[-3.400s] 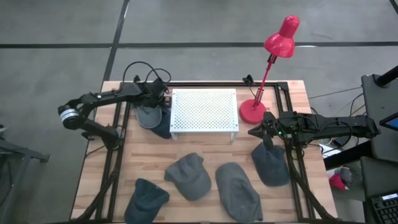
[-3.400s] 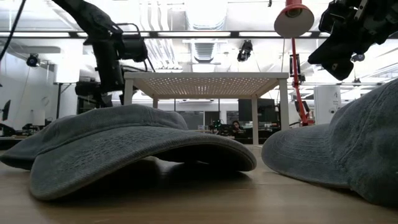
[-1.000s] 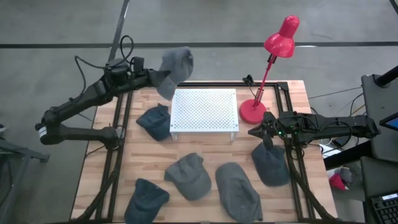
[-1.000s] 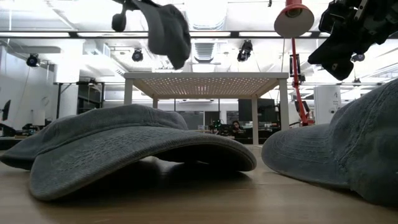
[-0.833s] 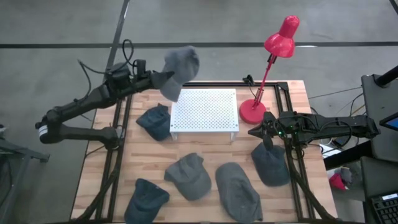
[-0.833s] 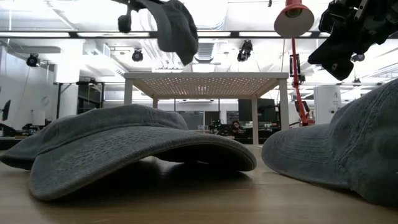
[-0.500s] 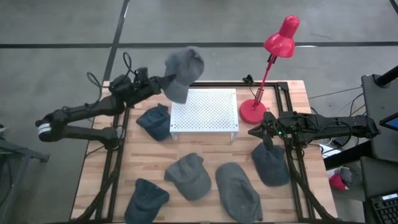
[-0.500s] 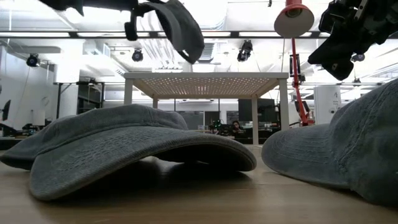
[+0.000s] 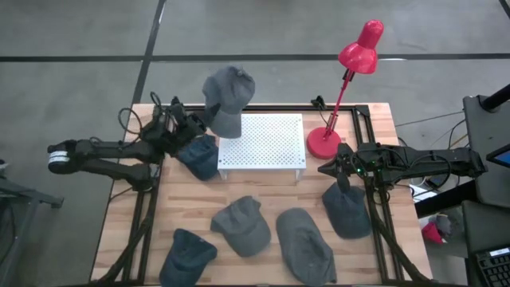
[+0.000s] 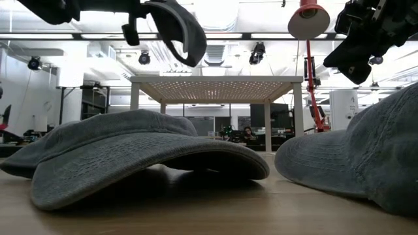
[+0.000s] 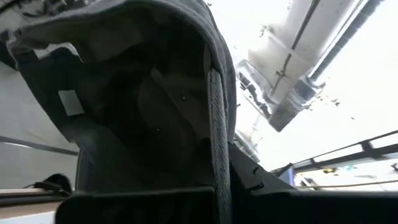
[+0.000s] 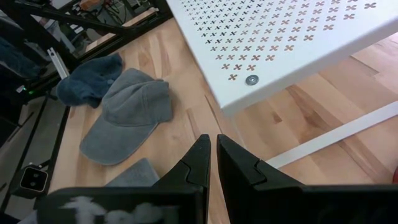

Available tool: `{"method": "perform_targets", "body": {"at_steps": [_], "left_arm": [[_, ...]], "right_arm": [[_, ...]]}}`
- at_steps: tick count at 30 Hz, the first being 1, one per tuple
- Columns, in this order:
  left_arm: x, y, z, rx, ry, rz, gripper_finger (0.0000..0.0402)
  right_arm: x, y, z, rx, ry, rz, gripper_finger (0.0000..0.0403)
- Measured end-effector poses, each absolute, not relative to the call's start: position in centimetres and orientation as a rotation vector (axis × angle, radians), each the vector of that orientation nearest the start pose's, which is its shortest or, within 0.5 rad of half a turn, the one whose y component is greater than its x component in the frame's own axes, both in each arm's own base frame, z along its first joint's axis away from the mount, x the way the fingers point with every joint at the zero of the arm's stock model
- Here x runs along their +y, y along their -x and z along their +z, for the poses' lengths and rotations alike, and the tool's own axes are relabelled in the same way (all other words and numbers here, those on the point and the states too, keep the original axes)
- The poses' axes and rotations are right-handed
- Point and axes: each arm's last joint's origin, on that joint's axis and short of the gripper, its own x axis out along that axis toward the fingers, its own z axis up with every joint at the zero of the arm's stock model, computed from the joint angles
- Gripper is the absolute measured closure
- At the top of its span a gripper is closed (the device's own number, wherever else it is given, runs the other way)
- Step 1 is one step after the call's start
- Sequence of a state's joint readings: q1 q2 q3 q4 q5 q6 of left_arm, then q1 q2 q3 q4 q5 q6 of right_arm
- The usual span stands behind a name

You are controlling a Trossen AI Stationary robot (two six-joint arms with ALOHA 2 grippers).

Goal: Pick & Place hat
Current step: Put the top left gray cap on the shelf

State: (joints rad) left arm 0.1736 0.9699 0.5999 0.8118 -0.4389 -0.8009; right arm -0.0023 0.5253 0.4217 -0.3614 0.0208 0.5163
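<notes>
While clamped shut on the grey hat (image 9: 225, 94), left gripper (image 9: 194, 121) holds it aloft over the far-left corner of the white perforated stand (image 9: 263, 142). Low view: hat (image 10: 175, 26) hangs well above the stand top (image 10: 215, 80), crown drooping, nothing touching. Left wrist view: filled by the hat's inside (image 11: 143, 106), seam and label showing; fingers pinching the fabric edge.

Step in hand, by judgement: carry phase of pick and place, pickup done, release not yet made. Probable target the stand top, though not certain from the task line alone. Next move calls for: carry rightward over the stand's middle, lower until the crown rests on the perforated sheet, then open. Hat soft and floppy; likely to fold or slide off the far-left edge if let go this close to the corner.

Right gripper (image 12: 213, 163): shut, empty, parked at the right side of the table above a grey hat (image 9: 346, 209); idle.

Edges and room:
- Red desk lamp (image 9: 348, 80) just right of the stand, stem leaning away toward the far side; keep the carry short of it.
- Dark blue hat (image 9: 199, 155) on the wooden table (image 9: 263, 195), just left of the stand, partly tucked under its edge, below the left arm.
- Three more hats (image 9: 241, 225) along the near side, well apart from the drop zone.
- Stand top bare; open air above it.
</notes>
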Motion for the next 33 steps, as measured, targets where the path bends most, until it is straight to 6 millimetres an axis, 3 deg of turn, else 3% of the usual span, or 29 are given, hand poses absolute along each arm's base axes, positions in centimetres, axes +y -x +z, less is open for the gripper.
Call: {"method": "perform_targets", "body": {"at_steps": [12,26,33], "left_arm": [[2.3,-21.7,31.8,-0.619,0.820,0.465,0.0399],[2.2,-24.9,29.3,-0.642,0.852,0.427,0.0399],[2.2,-25.3,28.7,-0.652,0.838,0.435,0.0399]], "right_arm": [[-0.1,-12.8,22.7,0.449,-0.503,-0.142,0.0376],[-0.1,-12.8,22.7,0.449,-0.503,-0.142,0.0376],[-0.1,-12.8,22.7,0.449,-0.503,-0.142,0.0376]]}}
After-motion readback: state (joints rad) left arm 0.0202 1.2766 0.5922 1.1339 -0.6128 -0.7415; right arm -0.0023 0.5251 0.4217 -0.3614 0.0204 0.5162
